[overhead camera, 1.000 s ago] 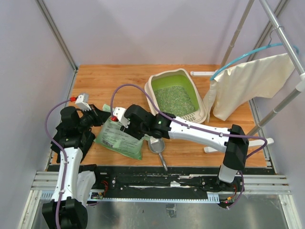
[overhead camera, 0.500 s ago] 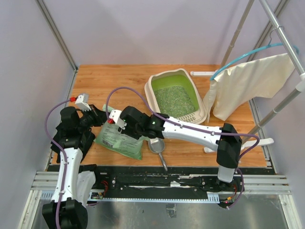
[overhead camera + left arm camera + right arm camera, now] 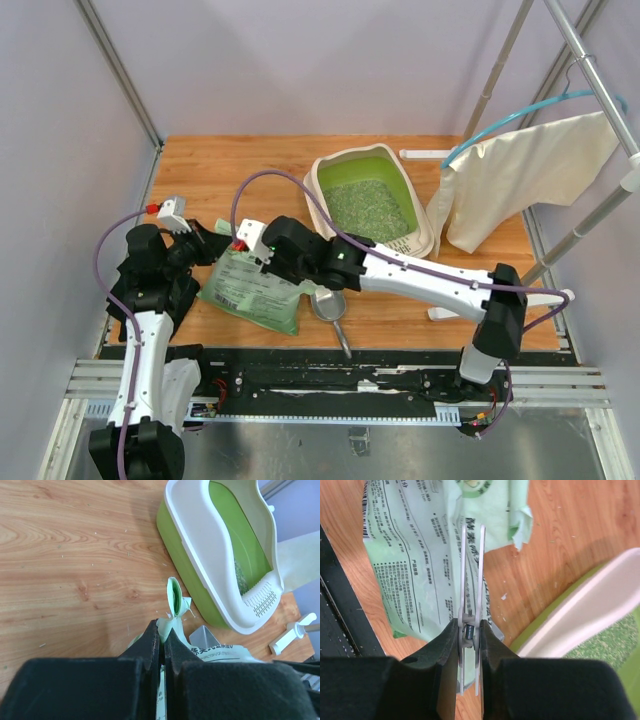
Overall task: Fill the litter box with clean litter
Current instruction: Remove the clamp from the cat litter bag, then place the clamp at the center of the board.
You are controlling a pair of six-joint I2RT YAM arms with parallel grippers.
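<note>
The right gripper [image 3: 470, 630], jaws tight on a thin metal tool [image 3: 471, 570], slid back right over the litter bag [image 3: 250, 290]. The left gripper [image 3: 161, 635] jaws pinch its corner. The litter box [image 3: 408, 243], upper middle, needs more clean litter [image 3: 362, 210].

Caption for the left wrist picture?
Left claw pinching a corner of the light green printed plastic bag, beside the cream-white litter box.

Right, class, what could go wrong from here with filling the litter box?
1. The left gripper pinches only a thin edge of the bag; it could slip or tear on lifting.
2. The bag lies apart from the litter box, so contents may spill onto the table.
</note>
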